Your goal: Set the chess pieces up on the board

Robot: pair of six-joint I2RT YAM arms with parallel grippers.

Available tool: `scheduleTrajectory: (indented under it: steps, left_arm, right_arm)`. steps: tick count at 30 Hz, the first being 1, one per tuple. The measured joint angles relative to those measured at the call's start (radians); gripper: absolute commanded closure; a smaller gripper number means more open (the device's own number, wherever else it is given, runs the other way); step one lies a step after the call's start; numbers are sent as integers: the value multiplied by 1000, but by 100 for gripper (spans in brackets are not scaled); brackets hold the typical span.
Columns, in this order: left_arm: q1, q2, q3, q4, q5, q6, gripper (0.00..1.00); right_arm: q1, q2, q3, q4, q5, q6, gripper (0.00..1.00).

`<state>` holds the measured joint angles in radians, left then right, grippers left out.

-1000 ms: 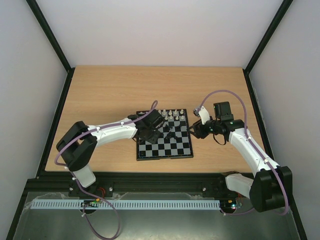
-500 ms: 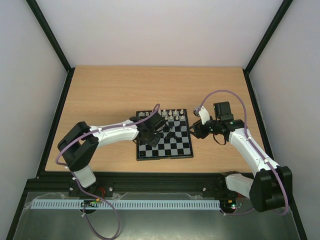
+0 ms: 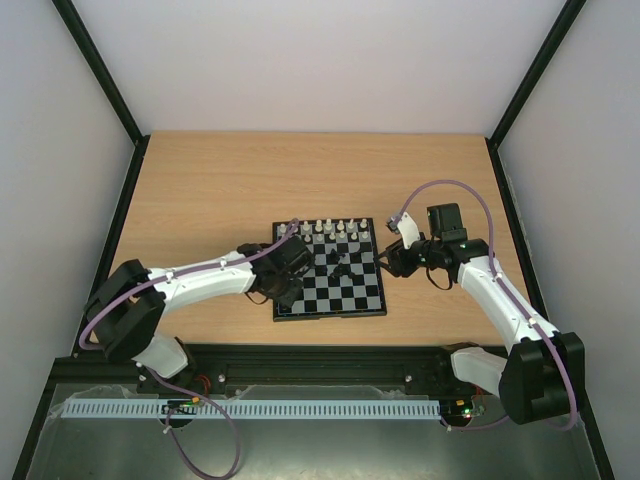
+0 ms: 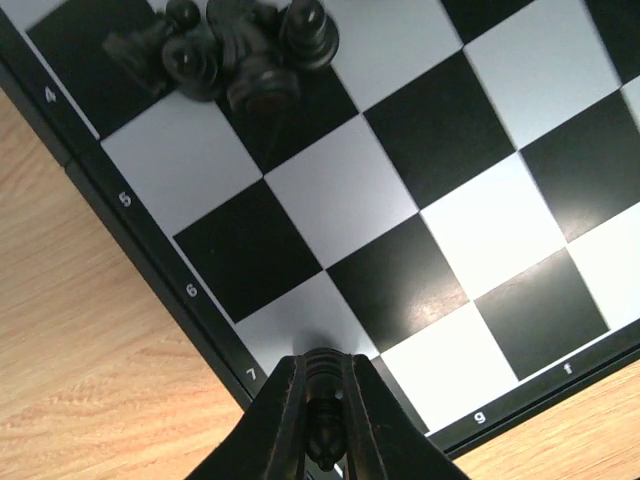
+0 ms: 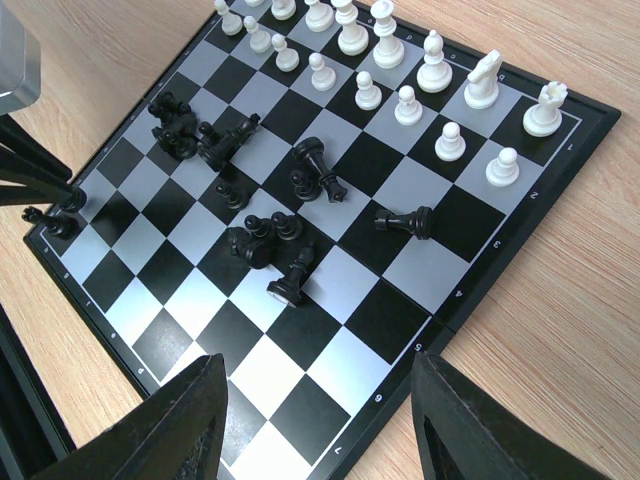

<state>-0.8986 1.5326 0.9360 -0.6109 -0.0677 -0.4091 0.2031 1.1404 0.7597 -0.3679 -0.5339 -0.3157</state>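
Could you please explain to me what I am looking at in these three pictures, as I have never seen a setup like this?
These are two robot arms bolted to a wooden table. One picture looks down from above; the other two come from a camera on each wrist. On the table lies a small chessboard. The white pieces stand in two rows on its far side; the black pieces lie jumbled mid-board, several toppled. The left gripper is shut at the board's near left corner, apparently pinching one small black piece. The right gripper is open, empty, by the board's right edge.
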Motion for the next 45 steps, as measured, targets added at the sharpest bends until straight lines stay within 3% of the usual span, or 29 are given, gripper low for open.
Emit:
scheduleTrajectory:
  steps: [32, 45]
  left_arm:
    - [7, 19, -20, 39, -19, -18, 95]
    - [7, 19, -26, 27, -26, -19, 78]
  right_arm:
    - [0, 0, 0, 0, 0, 0, 48]
    - [0, 0, 0, 0, 0, -3, 47]
